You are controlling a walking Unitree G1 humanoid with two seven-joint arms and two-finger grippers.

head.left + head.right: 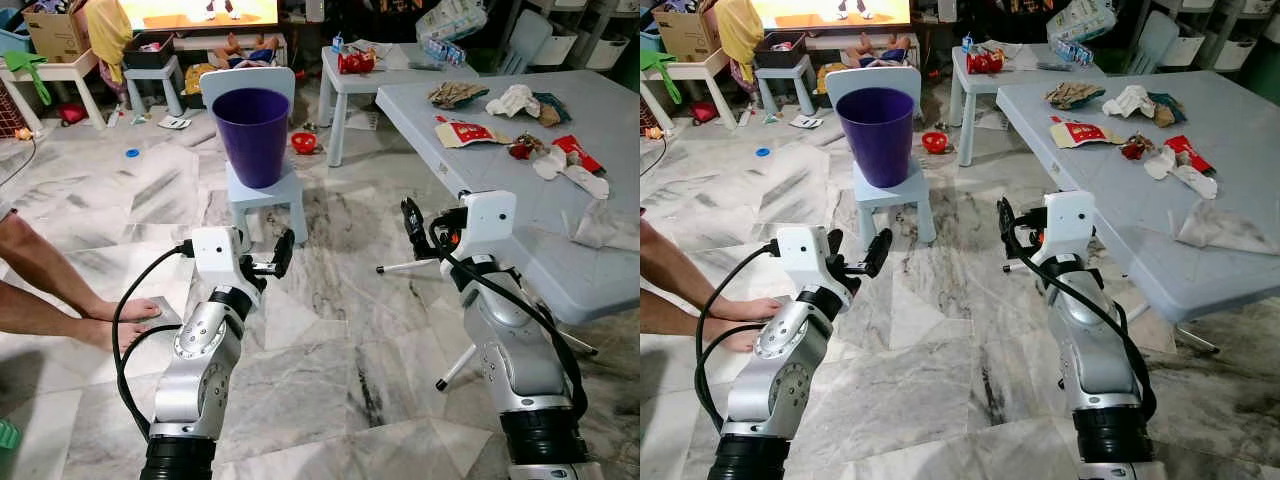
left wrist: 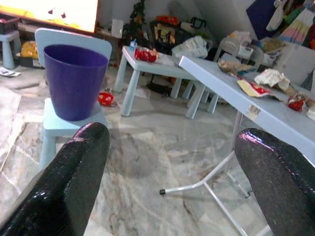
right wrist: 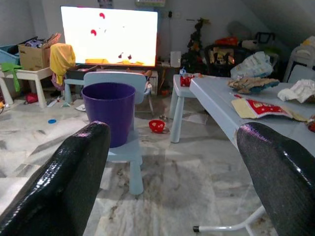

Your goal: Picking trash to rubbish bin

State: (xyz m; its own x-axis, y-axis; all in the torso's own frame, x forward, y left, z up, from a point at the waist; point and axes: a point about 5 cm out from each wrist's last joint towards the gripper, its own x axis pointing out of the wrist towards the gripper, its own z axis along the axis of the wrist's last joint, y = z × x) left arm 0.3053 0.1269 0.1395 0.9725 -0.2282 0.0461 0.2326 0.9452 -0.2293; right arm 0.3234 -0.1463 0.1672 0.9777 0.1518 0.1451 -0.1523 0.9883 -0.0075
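Bright even room light; TV screen (image 3: 109, 35) blown out, wrist views soft.

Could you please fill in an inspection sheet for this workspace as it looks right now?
Surface: grey table at the robot's right; marble floor.
Job's things: purple bin standing on a small chair; wrappers and tissues on the table.
Clutter: red bowl and blue lid on floor.
Grippers: left claw and right claw open, empty.
Cables: black cable along left arm.
Surroundings: person's feet at left, lit screen.
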